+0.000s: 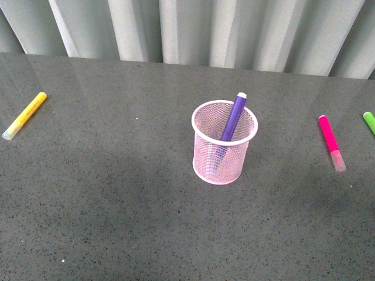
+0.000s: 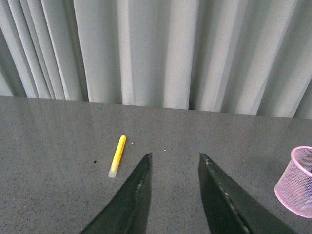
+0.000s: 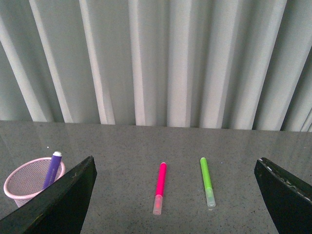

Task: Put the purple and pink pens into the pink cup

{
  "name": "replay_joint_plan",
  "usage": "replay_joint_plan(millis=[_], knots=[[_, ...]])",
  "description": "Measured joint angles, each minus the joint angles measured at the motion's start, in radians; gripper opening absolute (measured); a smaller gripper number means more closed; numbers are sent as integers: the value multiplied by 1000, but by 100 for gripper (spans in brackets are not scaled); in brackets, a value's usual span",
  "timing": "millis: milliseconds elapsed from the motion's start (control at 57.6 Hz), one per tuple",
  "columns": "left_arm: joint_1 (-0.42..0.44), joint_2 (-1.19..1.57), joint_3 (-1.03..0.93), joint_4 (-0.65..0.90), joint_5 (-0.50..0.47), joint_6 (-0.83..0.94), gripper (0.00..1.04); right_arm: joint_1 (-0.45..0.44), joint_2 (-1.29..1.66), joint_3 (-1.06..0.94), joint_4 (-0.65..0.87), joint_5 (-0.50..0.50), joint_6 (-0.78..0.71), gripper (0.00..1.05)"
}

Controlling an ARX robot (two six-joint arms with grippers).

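Left fingers apart | right fingers apart | purple pen in pink cup | pink pen lies clear

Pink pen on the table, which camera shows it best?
The right wrist view: the pink pen lies whole and centred, clear cap nearest the camera, beside the green pen. The front view also shows it whole, but near the picture's right edge. The left wrist view misses it.
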Motion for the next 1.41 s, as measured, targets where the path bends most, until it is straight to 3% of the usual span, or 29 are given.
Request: replay_joint_plan(millis=[156,243,295,399,573,677,833,1059,1406], knots=[[0,0,0,0,0,0,60,0,0,0,0,0,0,98],[0,0,0,0,0,0,74,11,90,47,-111,145,72,98],[0,0,0,0,-1,0,83,-49,251,80,-80,173,126,98],[0,0,0,0,0,1,100,-169,550,161,80,79,134,98],[0,-1,0,0,0,3,98,-176,1020,367,179,-91,7,98],[0,0,0,0,0,3,98,-147,1253,488,157,-146,-96,98],[0,-1,0,0,0,3,98,-115,1497,655,130,-108,-128,98],[0,-1,0,0,0,3,98,-64,1762,915,39,-66,-17,98],[0,-1,0,0,0,3,98,-14,1959,1099,-43,-59,95,98]])
